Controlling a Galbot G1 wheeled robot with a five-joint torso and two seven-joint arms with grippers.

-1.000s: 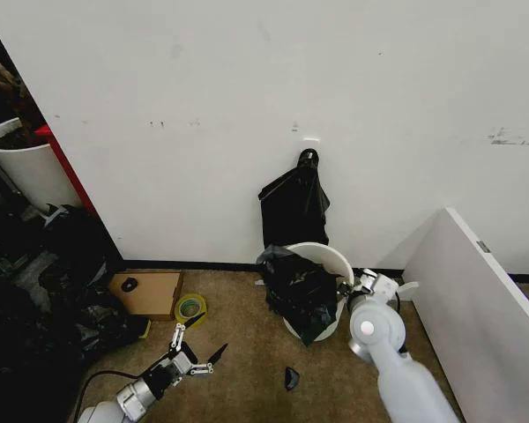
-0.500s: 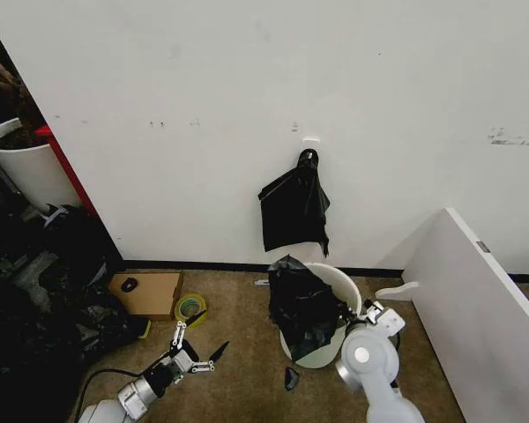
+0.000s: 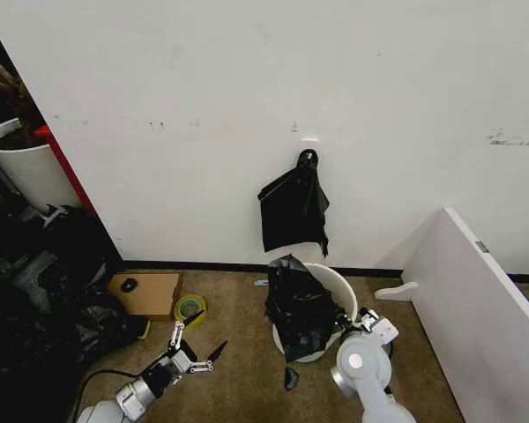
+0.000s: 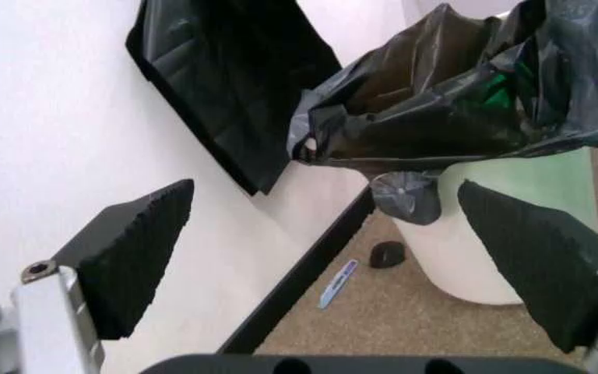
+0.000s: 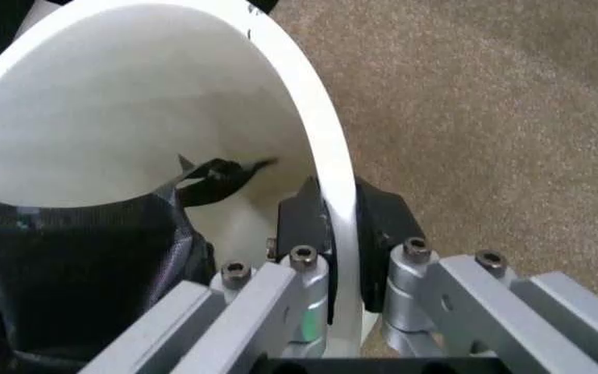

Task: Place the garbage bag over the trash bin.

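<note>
- Right gripper [image 5: 339,226] pinches the rolled rim of the trash bin [image 5: 320,148], one pad inside the wall and one outside; in the head view this gripper [image 3: 351,319] sits at the bin's right-hand edge, nearest the robot.
- Left gripper [image 3: 194,345] hovers low over the brown carpet [image 3: 247,379] with its fingers spread wide and nothing between them, well apart from the bin; in its own wrist view the two dark pads [image 4: 133,249] frame the bin from a distance.
- Garbage bag [image 3: 298,308] is draped loosely over the left part of the trash bin [image 3: 339,286], bunched up above the rim and hanging down the outer wall; the right part of the opening is uncovered.
- Inside the bin, the garbage bag [image 5: 81,265] lies just beside the right gripper's inner pad.
- A small black scrap [image 3: 289,379] lies on the carpet near the bin's base.
- A tape roll [image 3: 190,307] and a cardboard piece [image 3: 150,293] lie farther left by the wall.
- A second black bag [image 3: 294,210] hangs on the white wall [image 3: 247,106] above the bin.
</note>
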